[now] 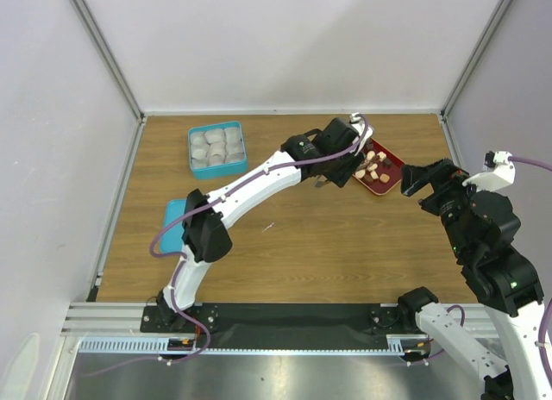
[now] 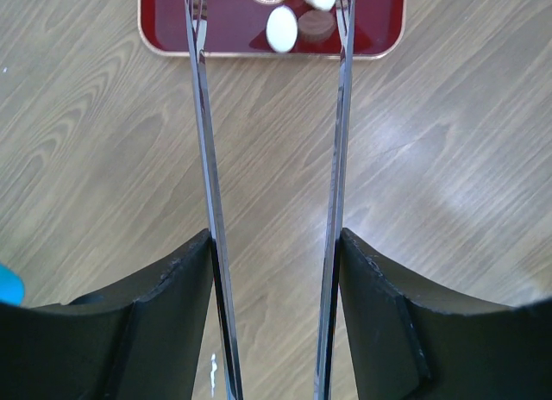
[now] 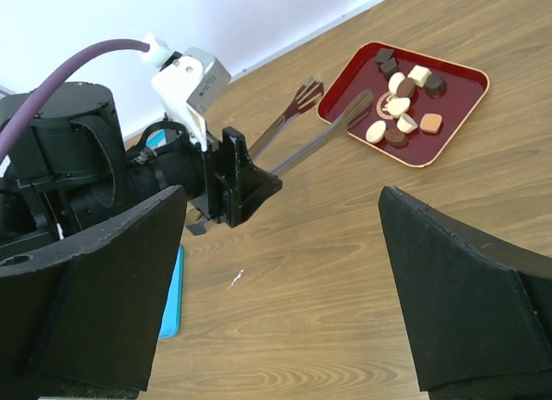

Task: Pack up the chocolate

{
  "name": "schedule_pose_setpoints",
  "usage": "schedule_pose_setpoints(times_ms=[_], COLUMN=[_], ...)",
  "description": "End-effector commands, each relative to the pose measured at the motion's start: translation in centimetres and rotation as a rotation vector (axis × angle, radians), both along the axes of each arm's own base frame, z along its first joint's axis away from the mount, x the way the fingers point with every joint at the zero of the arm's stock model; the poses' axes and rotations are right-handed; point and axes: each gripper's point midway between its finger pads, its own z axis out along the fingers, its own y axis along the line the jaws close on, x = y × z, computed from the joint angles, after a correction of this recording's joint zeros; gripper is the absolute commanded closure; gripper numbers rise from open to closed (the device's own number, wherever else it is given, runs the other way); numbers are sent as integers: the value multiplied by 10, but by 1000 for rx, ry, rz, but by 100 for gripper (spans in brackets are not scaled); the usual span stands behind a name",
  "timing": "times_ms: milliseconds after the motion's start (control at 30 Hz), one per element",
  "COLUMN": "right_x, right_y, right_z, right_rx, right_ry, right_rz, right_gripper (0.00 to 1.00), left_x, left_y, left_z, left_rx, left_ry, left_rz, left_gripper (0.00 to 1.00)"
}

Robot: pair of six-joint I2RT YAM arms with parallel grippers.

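The left gripper (image 2: 276, 245) was clamped on the long metal tongs (image 2: 205, 141), one finger pressed against the outside of each blade. The blades themselves stood apart and ran straight out ahead of the jaws. Well ahead of those jaws lay the red tray (image 2: 233, 21), and on it the chocolate (image 2: 282, 29). A cream oval piece and a round brown one sat side by side between the two blades near their far ends, with nothing gripped between the blades.

From the right wrist view, one tong tip hung just outside the tray's near-left edge and the other over its rim. The rest of the sweets were scattered further into the tray beyond the tips, dark brown, tan and cream.

The right gripper (image 3: 283, 202) was spread wide and held nothing. The tray sat ahead of its jaws, up and to their right, and apart from them. The left gripper and the tongs were ahead to their left.

In the top view a blue tin (image 1: 217, 125) with white paper cups stood on the wooden table (image 1: 328, 245), well to the left of the left jaws. Its blue lid (image 1: 175, 223) lay flat, nearer the robot's base, beside that arm's elbow.
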Motion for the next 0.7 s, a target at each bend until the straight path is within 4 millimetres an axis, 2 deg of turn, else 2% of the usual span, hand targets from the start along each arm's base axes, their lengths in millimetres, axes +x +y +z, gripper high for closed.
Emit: schedule_pose_setpoints(times_ms=[0, 167, 367, 667], right_x=[-1, -1, -1, 1], right_y=[-6, -5, -6, -3], right_z=[12, 13, 11, 3], right_rx=[-7, -5, -13, -28], right_ry=[-28, -34, -28, -14], right_rz=[-23, -22, -22, -10], right_gripper=[1, 1, 1, 1], left_x=[11, 18, 22, 24], left_y=[-20, -23, -30, -48], left_z=[26, 4, -8, -42], left_rx=[-107, -70, -68, -103], left_ry=[-68, -70, -71, -5], left_rz=[-39, -39, -50, -34], left_gripper=[38, 39, 41, 44])
